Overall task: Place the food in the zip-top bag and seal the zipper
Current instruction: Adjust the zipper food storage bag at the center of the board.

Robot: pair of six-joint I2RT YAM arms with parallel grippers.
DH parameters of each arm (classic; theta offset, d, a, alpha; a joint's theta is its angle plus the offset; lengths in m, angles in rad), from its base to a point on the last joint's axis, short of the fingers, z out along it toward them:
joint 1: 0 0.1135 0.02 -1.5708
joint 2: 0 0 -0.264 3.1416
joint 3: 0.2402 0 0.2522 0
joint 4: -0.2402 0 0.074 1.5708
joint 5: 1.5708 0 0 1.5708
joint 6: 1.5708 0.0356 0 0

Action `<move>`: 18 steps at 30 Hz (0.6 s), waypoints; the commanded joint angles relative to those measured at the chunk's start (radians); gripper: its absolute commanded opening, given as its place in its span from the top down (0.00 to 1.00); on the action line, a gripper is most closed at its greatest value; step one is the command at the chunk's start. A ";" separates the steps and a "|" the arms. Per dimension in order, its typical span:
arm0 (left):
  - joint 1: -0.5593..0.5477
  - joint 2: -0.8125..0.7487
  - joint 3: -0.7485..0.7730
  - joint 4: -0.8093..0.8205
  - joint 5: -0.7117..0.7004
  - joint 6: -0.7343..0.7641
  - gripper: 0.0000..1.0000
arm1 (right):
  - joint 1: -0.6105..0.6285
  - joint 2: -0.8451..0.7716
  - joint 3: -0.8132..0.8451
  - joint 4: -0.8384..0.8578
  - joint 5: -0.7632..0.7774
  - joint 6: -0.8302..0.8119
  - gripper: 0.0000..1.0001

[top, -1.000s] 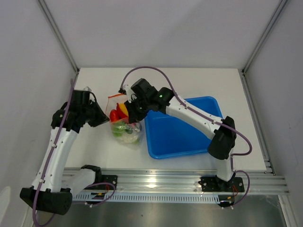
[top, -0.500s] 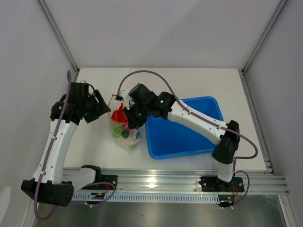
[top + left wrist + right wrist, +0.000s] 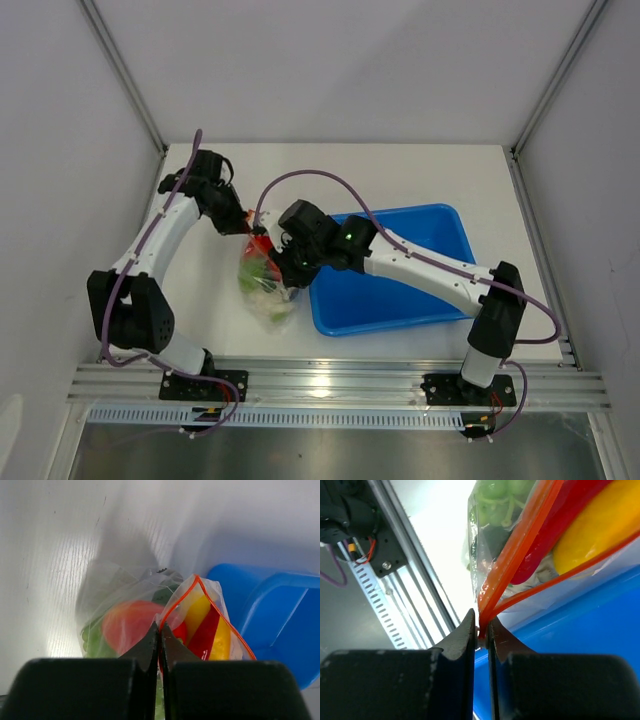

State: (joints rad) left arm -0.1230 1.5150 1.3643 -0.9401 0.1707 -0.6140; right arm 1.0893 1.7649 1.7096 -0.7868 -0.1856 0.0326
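Note:
The clear zip-top bag [image 3: 268, 295] lies just left of the blue tray, pulled up at its mouth. Inside it show a red tomato [image 3: 127, 625], yellow squash [image 3: 197, 611], red chili [image 3: 207, 632] and green grapes [image 3: 92, 641]. My left gripper [image 3: 160, 628] is shut on the far corner of the mouth, where the orange-red zipper [image 3: 195, 578] begins. My right gripper [image 3: 481, 628] is shut on the zipper [image 3: 517, 545] at its other end, beside the tray wall. From above, the left gripper [image 3: 247, 224] is beyond the bag and the right gripper [image 3: 285, 262] over its right side.
The blue tray [image 3: 400, 290] stands right of the bag, under the right forearm. A metal rail [image 3: 340, 385] runs along the table's near edge. White walls close in the table on the left, right and far sides.
The left arm swung from the table's left side to the far side of the bag, opened on the way and shut on the mouth's corner. The right gripper kept its grip and shifted slightly nearer.

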 commanded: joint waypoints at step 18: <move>0.014 -0.815 -0.391 0.014 -0.203 -0.067 0.95 | -0.023 -0.133 -0.114 0.124 0.394 -0.068 1.00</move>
State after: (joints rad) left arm -0.1211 0.7883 1.0767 -0.9310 0.0200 -0.6411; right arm 1.0836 1.6791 1.5711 -0.6834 0.1253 -0.0158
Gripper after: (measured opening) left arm 0.039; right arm 0.112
